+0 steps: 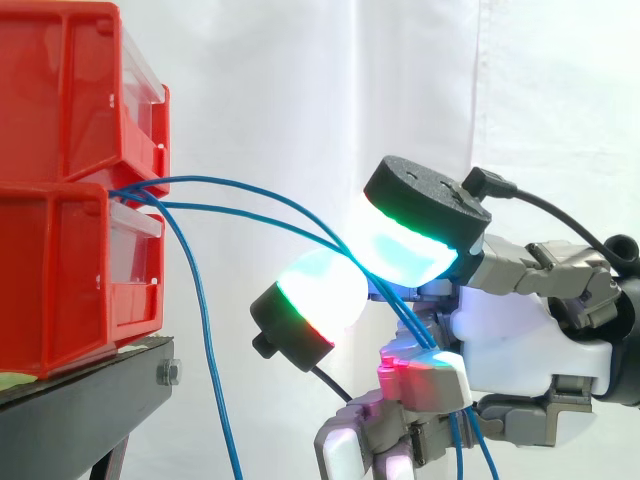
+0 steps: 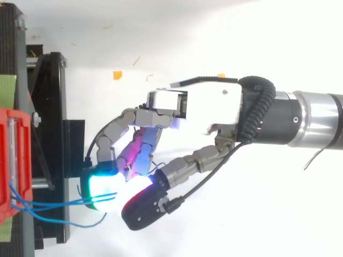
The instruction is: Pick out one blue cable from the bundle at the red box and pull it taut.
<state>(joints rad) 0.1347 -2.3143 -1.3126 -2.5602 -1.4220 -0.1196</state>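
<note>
Hand (image 1: 520, 340) is curled round two blue cables (image 1: 210, 179) (thin, limp, probably slippery); advise pinching one only, clear of red box (image 1: 70, 190).

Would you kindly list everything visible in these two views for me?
bins: two, red, stacked on the stand at left.
cables: at least three, blue, coming from between the bins; two run into the hand, one hangs down.
stand: one, black, under the bins.
curtain: one, white, behind.
scraps: two, orange, on the white surface, top view.
hand: one, white and grey, curled round two cables; pads glow cyan, green, red.
arm: one, black and silver, from the right.
</note>
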